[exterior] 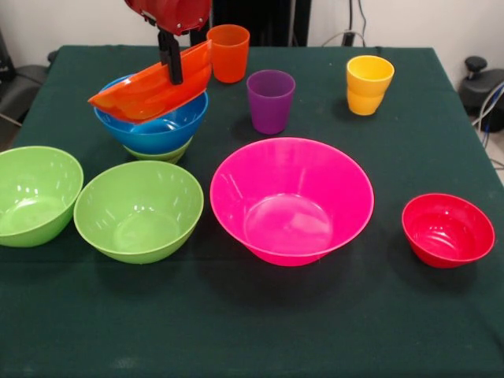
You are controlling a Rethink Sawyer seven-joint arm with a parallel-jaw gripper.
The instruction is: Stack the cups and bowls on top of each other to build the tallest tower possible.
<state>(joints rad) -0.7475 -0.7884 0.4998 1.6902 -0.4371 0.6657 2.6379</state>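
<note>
Gripper [171, 67] with tilted orange bowl [150, 88] blocks upper left, over blue bowl [157, 127] nested in lime green bowl [161, 153]. Orange cup [228, 53] just right of it; narrow gap only. Purple cup [270, 101] and yellow cup [368, 84] well apart: open lane between. Middle row crowded: two lime green bowls [35, 194] [138, 209] touching, large pink bowl [291, 200] just beside. Wider gap between pink bowl and small red bowl [447, 229]. Bare green tablecloth [252, 331] across bottom of frame and at upper right corner.
</note>
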